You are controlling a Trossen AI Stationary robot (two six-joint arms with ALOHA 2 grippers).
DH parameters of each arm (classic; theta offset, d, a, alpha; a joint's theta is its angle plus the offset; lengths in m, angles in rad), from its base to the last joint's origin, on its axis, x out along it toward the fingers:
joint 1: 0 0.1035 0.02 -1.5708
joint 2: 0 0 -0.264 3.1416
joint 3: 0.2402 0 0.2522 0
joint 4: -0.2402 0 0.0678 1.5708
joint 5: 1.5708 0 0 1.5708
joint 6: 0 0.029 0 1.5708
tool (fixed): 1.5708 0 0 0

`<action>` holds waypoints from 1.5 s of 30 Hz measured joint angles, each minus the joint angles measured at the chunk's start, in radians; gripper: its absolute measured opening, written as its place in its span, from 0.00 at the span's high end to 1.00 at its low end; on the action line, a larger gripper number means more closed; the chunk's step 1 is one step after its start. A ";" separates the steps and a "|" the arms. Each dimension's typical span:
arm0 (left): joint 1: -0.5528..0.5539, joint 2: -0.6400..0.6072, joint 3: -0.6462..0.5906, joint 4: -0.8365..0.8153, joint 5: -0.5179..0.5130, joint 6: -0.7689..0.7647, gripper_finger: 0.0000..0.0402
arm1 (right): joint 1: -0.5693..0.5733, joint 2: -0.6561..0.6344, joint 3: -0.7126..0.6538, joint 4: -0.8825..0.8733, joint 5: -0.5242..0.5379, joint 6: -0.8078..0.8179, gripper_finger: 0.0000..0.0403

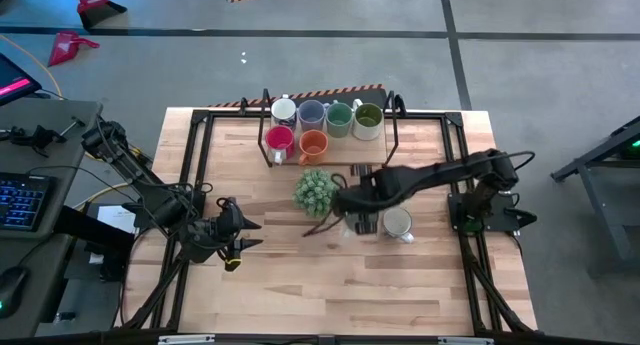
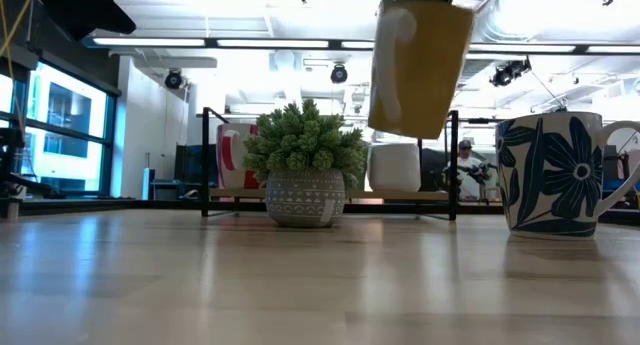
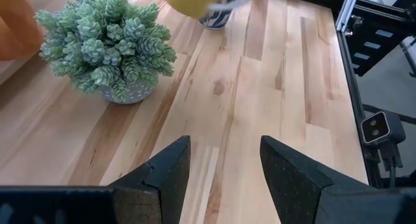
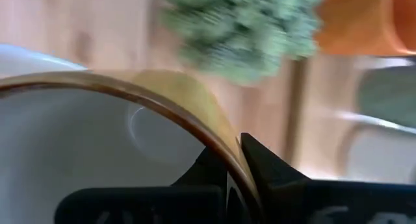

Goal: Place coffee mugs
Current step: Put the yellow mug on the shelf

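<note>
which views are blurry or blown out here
Right wrist view: the plant and the background are smeared, while the held yellow mug's rim stays fairly sharp. Left wrist view: that mug is a blurred patch at the edge. Low view: ceiling lights glare white. High view: evenly lit.

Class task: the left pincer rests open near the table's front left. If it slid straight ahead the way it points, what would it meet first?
Probably nothing soon. The left pincer faces bare table; the plant sits off to one side. Farthest ahead is the blue-patterned mug, though depth is unclear.

Overhead, table-level and two wrist views
</note>
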 joint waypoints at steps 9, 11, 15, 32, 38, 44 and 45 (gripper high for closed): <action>0.000 0.000 0.000 0.003 0.000 -0.027 0.57 | -0.196 0.002 0.023 -0.028 0.069 -0.314 1.00; 0.000 0.000 0.000 0.002 0.000 -0.027 0.57 | -0.246 0.002 0.018 -0.002 0.057 -0.373 1.00; 0.000 0.000 0.000 0.003 0.000 -0.033 0.57 | -0.343 0.002 0.016 0.007 0.025 -0.496 1.00; 0.000 0.000 0.000 0.003 -0.006 -0.103 0.57 | -0.570 0.002 -0.035 0.061 -0.139 -0.732 1.00; 0.000 0.000 0.000 0.003 -0.011 -0.141 0.57 | -0.589 0.003 -0.121 0.129 -0.114 -0.759 1.00; 0.008 0.000 0.000 0.003 -0.012 -0.142 0.57 | -0.619 0.002 -0.133 0.170 -0.133 -0.779 1.00; 0.012 0.000 0.000 0.003 -0.011 -0.144 0.57 | -0.624 0.002 -0.133 0.173 -0.134 -0.783 1.00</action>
